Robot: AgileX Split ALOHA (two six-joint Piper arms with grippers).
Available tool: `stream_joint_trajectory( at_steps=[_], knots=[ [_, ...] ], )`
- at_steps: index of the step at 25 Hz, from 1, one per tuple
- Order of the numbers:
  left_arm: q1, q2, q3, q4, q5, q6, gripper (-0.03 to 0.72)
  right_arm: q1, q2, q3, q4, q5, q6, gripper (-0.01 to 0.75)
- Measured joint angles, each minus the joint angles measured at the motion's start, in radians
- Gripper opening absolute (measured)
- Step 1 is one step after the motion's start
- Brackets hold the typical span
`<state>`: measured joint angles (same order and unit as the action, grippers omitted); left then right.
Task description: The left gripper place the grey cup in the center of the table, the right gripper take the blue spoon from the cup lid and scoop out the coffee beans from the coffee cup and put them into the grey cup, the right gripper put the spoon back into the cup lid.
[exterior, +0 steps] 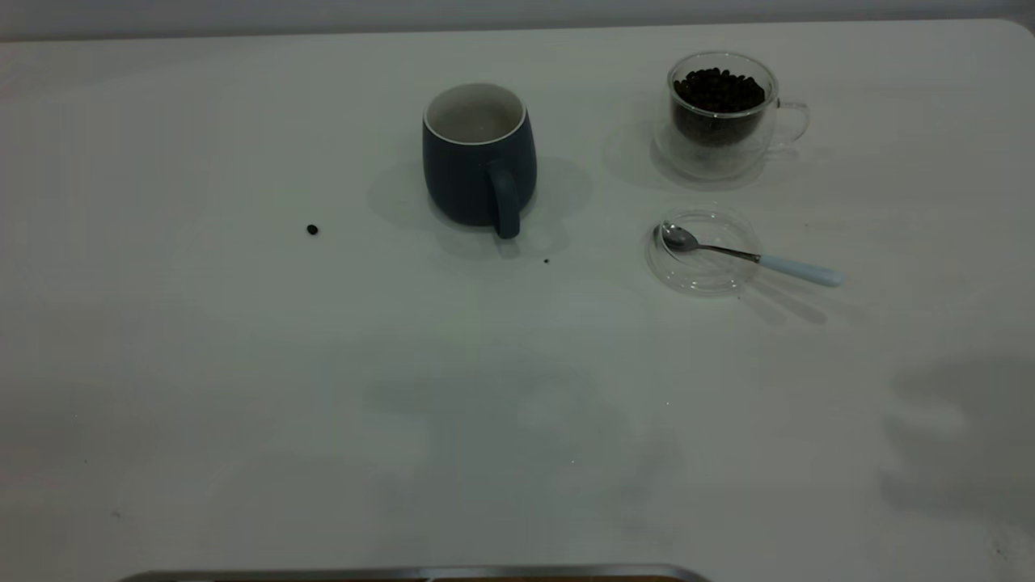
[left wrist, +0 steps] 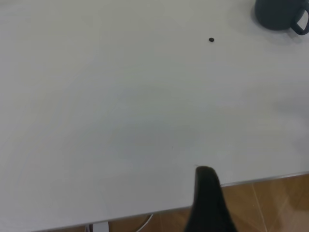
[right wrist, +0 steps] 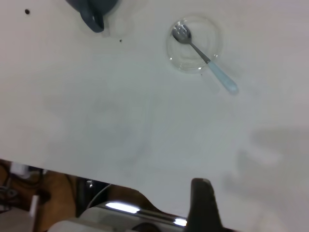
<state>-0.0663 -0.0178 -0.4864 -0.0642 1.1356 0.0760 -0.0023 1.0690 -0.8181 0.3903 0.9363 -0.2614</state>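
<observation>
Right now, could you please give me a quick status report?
Neither gripper over the table. Grey cup central; blue spoon on cup lid. One stray coffee bean left of cup.

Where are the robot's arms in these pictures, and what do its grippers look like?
Very little of them shows. The view facing the table shows no arm at all. Each wrist view shows just one dark, nearly black finger: the left gripper's is a matte tapered blade with a rounded tip, and the right gripper's is squarer at the tip. No cables or markings show on either finger.
</observation>
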Motion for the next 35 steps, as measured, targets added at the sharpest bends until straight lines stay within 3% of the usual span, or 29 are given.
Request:
stream_joint_trajectory(
  at_steps=[13,24,35],
  knots=[
    [0.0,0.0,0.0,0.0,0.0,-0.002,0.588,0.002,-0.278,0.175,-0.006,0.007,-0.11,0.592],
    [0.0,0.0,0.0,0.0,0.0,-0.002,0.588,0.002,-0.583,0.203,-0.031,0.25,-0.127,0.592],
    [0.0,0.0,0.0,0.0,0.0,-0.002,0.588,0.002,-0.921,0.208,-0.132,0.252,-0.04,0.592]
  ],
)
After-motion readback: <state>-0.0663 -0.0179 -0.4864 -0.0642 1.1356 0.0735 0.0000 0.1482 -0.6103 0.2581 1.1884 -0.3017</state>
